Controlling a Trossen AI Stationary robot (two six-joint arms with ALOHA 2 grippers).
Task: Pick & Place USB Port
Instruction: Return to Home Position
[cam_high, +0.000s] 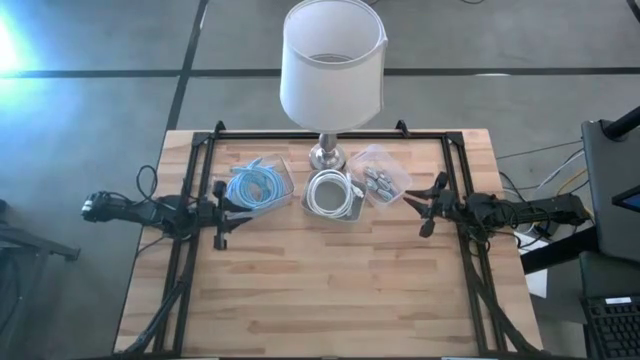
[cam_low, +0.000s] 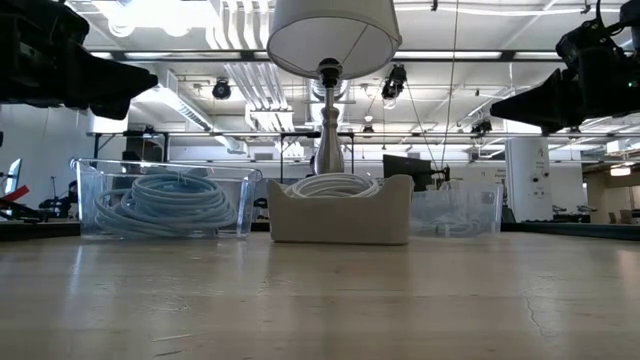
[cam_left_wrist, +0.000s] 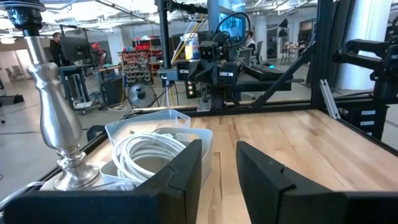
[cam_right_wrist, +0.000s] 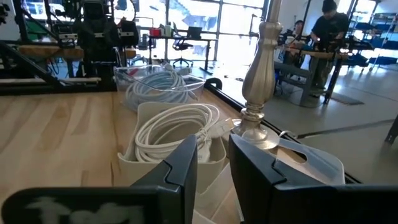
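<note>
Three bins stand in a row in front of a lamp. A clear bin (cam_high: 378, 178) holds small metallic USB parts. A beige bin (cam_high: 333, 193) holds a white cable coil (cam_right_wrist: 174, 127), and another clear bin (cam_high: 255, 183) holds a blue cable coil (cam_low: 165, 200). My left gripper (cam_high: 224, 212) hovers open just left of the blue-cable bin, above the table. My right gripper (cam_high: 427, 206) hovers open just right of the USB bin (cam_right_wrist: 311, 163). In the low view both grippers (cam_low: 135, 82) (cam_low: 505, 105) are well above the tabletop. Neither holds anything.
The lamp (cam_high: 333, 60) with a white shade and a silver stem (cam_right_wrist: 261, 74) stands on the table's far middle, behind the bins. A black frame (cam_high: 300, 133) runs along the far and side edges. Bare wood (cam_high: 330, 290) fills the near half of the table.
</note>
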